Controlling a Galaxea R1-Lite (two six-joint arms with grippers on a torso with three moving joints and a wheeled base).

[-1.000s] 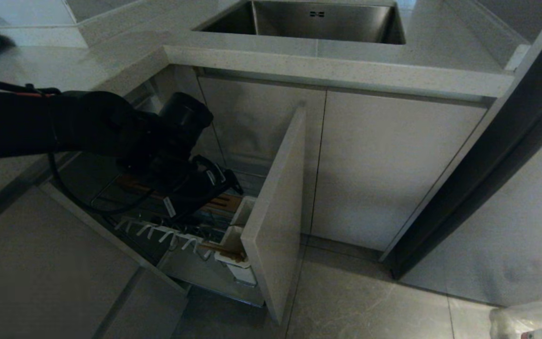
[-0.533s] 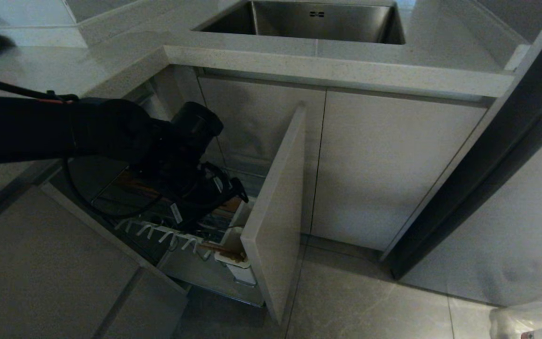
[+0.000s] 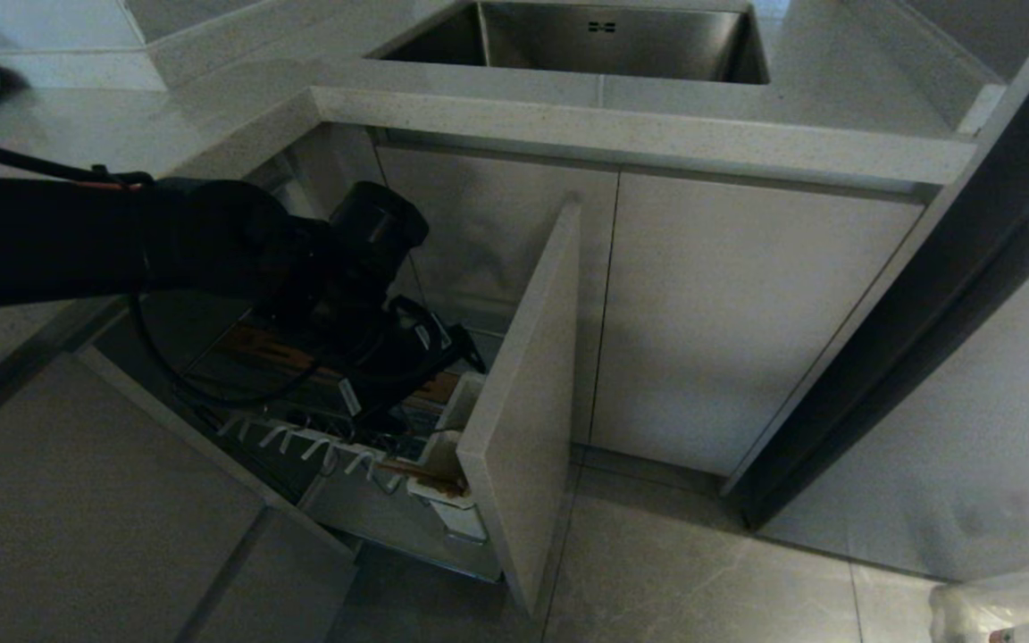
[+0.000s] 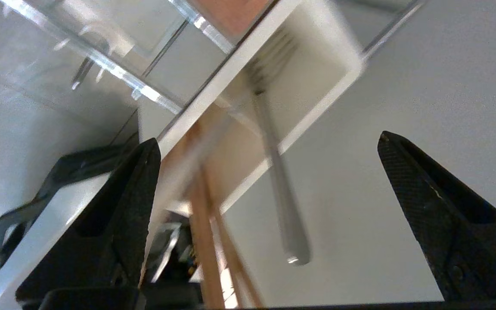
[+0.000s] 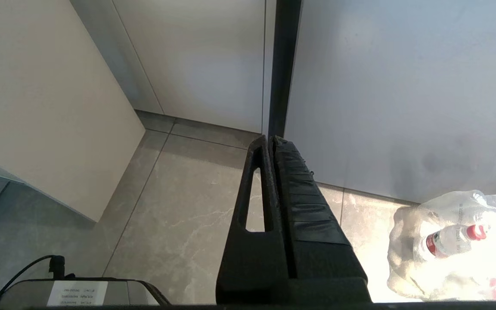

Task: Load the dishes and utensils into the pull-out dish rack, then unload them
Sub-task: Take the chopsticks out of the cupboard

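Over the last second I have swung my left end effector (image 4: 269,142), fingers spread and empty, toward the utensil cup (image 4: 317,92), lining up on the fork (image 4: 274,150) to unload.

the pull-out dish rack (image 3: 349,451) stands drawn out under my counter, its beige door front facing the floor aisle. in its white utensil cup (image 4: 317,82) a silver fork (image 4: 274,172) leans tines-down, handle up, beside the tan wooden chopsticks (image 4: 203,241), also leaning.
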